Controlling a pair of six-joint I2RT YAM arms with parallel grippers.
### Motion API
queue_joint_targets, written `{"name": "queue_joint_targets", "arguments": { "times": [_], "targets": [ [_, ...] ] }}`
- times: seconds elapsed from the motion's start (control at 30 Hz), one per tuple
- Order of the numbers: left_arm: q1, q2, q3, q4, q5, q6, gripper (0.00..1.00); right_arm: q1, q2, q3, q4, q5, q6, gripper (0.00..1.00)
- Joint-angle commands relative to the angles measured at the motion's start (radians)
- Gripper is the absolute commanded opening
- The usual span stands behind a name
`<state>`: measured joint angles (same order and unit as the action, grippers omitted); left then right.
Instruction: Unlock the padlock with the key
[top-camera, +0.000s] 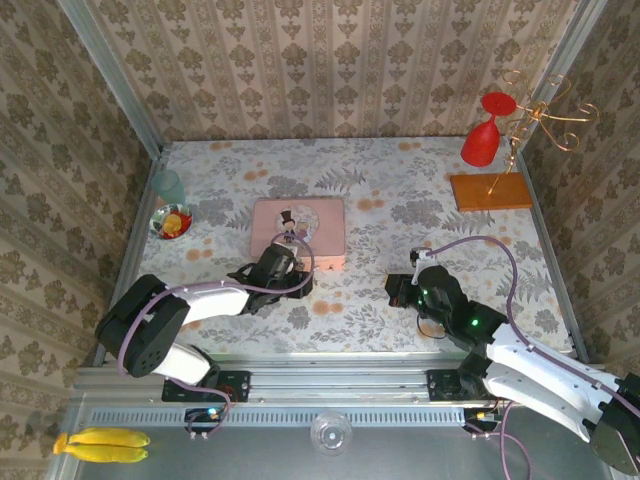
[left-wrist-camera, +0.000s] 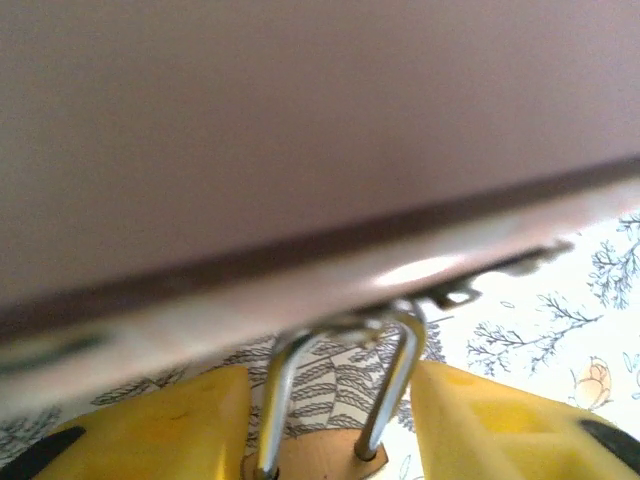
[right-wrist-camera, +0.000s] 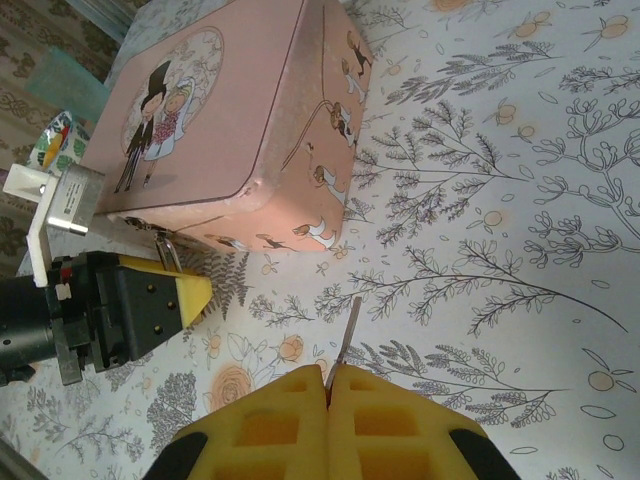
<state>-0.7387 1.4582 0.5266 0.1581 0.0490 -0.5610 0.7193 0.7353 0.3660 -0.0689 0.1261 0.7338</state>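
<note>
Padlock (left-wrist-camera: 318, 458): hung at the pink tin's (right-wrist-camera: 230, 110) near edge.
Left claw (left-wrist-camera: 330, 400): fingers set apart either side of the padlock body; it is not gripped yet.
Right claw (right-wrist-camera: 328, 385): clamped on the key (right-wrist-camera: 346, 335), right of the tin.
Step judged: steadying the padlock.
Next required: key blade aligned with the keyhole.

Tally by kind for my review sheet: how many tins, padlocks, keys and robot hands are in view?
pink tin: 1
padlock: 1
key: 1
hands: 2 (left hand, right hand)
Total: 5
</note>
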Motion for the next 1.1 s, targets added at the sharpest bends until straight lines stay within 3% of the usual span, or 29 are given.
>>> {"name": "queue_joint_targets", "arguments": {
  "times": [0.0, 0.73, 1.07],
  "targets": [
    [-0.006, -0.011, -0.012, 0.014, 0.023, -0.003, 0.42, 0.008, 0.004, 0.043, 0.014, 0.024, 0.004, 0.00],
    [-0.045, -0.074, -0.039, 0.002, -0.046, -0.047, 0.18, 0.020, 0.049, 0.052, 0.031, 0.027, 0.012, 0.00],
    [-0.057, -0.068, -0.011, 0.007, -0.035, -0.179, 0.08, 0.035, 0.100, -0.018, 0.172, 0.005, 0.139, 0.00]
  ]
}}
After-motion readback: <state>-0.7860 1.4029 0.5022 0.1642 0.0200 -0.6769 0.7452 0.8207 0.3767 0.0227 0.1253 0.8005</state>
